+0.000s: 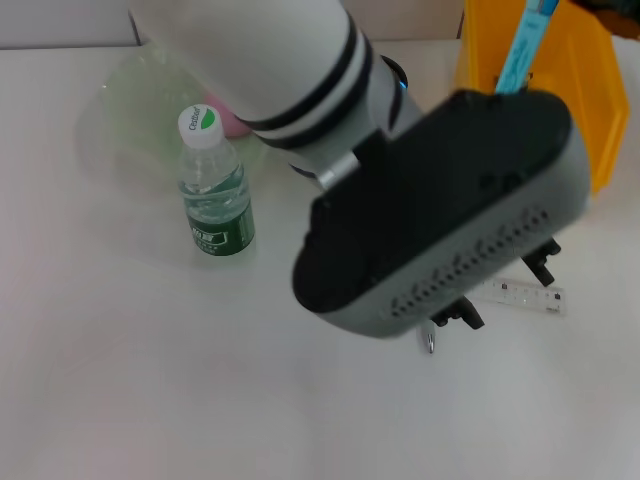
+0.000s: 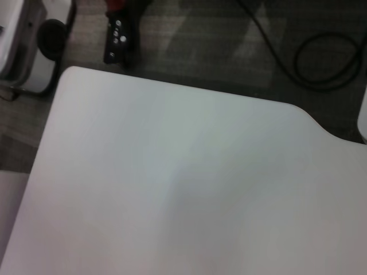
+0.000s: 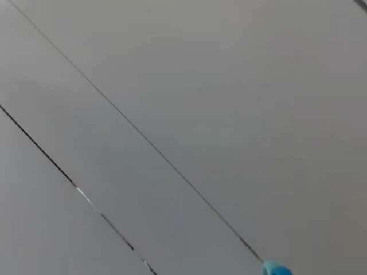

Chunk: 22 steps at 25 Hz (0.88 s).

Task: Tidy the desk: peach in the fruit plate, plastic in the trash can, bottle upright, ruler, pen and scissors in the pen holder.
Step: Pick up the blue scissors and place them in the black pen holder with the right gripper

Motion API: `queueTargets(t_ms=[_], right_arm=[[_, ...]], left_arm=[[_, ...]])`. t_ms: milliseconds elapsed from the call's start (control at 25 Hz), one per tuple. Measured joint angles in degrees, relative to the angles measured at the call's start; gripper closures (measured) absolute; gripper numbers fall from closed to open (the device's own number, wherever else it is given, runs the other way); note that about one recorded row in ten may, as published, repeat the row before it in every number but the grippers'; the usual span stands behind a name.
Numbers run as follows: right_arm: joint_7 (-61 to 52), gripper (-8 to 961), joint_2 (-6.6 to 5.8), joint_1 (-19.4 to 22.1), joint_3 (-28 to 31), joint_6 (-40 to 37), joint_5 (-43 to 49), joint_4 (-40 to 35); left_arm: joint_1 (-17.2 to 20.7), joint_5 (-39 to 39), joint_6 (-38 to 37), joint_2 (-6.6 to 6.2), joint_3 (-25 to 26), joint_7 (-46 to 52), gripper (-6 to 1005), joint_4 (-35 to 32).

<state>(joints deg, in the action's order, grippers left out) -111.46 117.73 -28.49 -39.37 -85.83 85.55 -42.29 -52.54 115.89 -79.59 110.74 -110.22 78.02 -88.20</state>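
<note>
Head view, upper left of the frame: a clear greenish fruit plate (image 1: 125,110) is sitting on the white table (image 1: 120,380). A pink peach (image 1: 233,122) is showing at the plate's right side, partly hidden behind the bottle cap and the arm. Just below it the bottle (image 1: 214,195) is standing upright, with its white cap on top and its green label low down, at or just past the plate's near edge.

The left arm (image 1: 270,60) is crossing from top centre down to the right and filling the middle of the frame. Its black and grey wrist body is blocking much of the table. The left gripper (image 1: 500,290) is hanging well above the table at lower right of centre with its two black fingertips (image 1: 462,316) standing apart, gripping nothing. The clear ruler (image 1: 525,294) is lying flat on the table beneath the two tips, not touching them. A small metallic bit (image 1: 430,343) is lying just below the nearer tip, too small to name.

At upper right a yellow container (image 1: 600,110) is standing, with a blue strip-like item (image 1: 522,48) held in the air in front of it by the right gripper. A dark shape at the top right corner is reading as the right gripper (image 1: 612,8); it is closed on the blue item.

The left wrist view is showing only bare table and the floor beyond its edge. The right wrist view is showing a plain grey panelled surface and a blue tip (image 3: 276,268) at the frame's bottom edge.
</note>
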Motion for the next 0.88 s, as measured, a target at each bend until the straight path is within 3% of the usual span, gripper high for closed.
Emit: queueTargets(t_ms=[200, 280, 320, 520, 680, 760, 840, 880], right_arm=[[3.94, 873, 0.19, -0.56, 0.0, 0.09, -1.91, 0.14], [4.01, 873, -0.01, -0.86, 0.34, 0.1, -2.22, 0.16], [4.01, 873, -0.01, -0.86, 0.34, 0.1, -2.22, 0.16], [6.47, 873, -0.03, -0.5, 0.58, -0.74, -3.83, -0.9], [9.21, 873, -0.03, -1.12, 0.47, -1.54, -4.8, -0.79], [10.17, 873, 0.12, -1.48, 0.49, -1.89, -4.88, -1.12], [10.9, 872, 0.23, -1.73, 0.51, -2.17, -4.97, -1.27], [12.83, 872, 0.43, -2.36, 0.38, -2.56, -5.03, -1.35]], left_arm=[[3.74, -10.36, -3.03, -1.83, 7.47, -3.66, 400, -0.06], [6.46, -17.62, -6.66, -2.64, 13.93, -5.1, 400, -0.15], [6.46, -17.62, -6.66, -2.64, 13.93, -5.1, 400, -0.15], [14.6, -31.92, -10.32, -3.29, 26.32, -8.87, 401, -0.06], [22.42, -40.35, -10.61, -2.2, 36.67, -9.85, 403, 0.46], [23.56, -41.4, -10.45, -2.02, 38.14, -9.89, 404, 0.98], [26.63, -44.85, -9.97, -1.31, 42.81, -10.45, 403, 3.71], [29.07, -48.51, -9.75, -0.36, 48.25, -11.56, 401, 8.24]])
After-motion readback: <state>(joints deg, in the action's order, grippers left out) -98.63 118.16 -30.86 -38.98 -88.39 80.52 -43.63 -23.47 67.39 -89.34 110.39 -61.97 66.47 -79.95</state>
